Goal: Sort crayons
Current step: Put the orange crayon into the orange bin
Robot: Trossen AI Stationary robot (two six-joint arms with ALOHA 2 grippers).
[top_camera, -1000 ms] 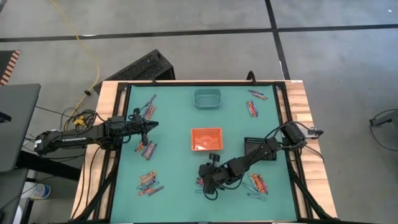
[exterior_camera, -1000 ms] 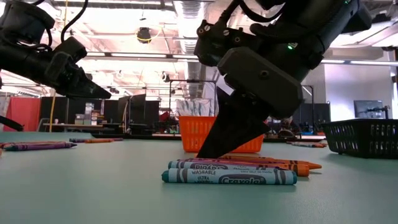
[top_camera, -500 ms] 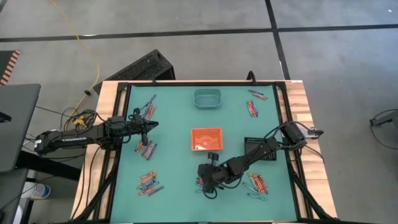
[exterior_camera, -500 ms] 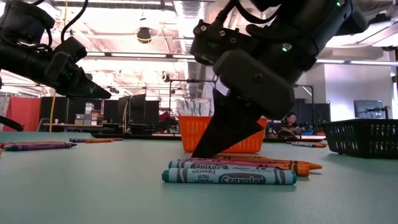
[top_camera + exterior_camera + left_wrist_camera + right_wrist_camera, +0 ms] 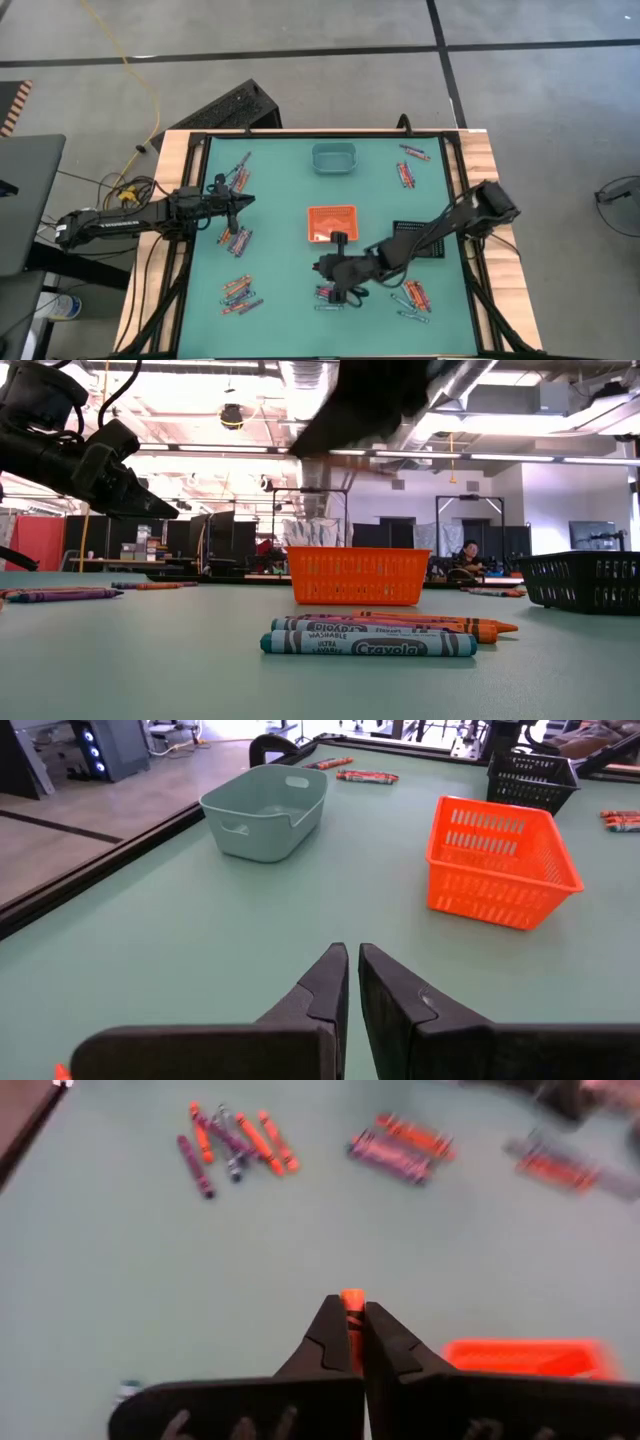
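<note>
The right gripper (image 5: 352,1320) has its jaws pinched on an orange crayon (image 5: 352,1298), whose tip protrudes between them. It has lifted clear of the small crayon pile (image 5: 370,636) at the table's front, where it stood a second ago with jaws spread, and now hangs just in front of the orange basket (image 5: 331,222), the probable destination. The crayon is a thin orange stick. The left gripper (image 5: 349,982) waits, jaws pressed together and empty, over the table's (image 5: 280,250) left side.
</note>
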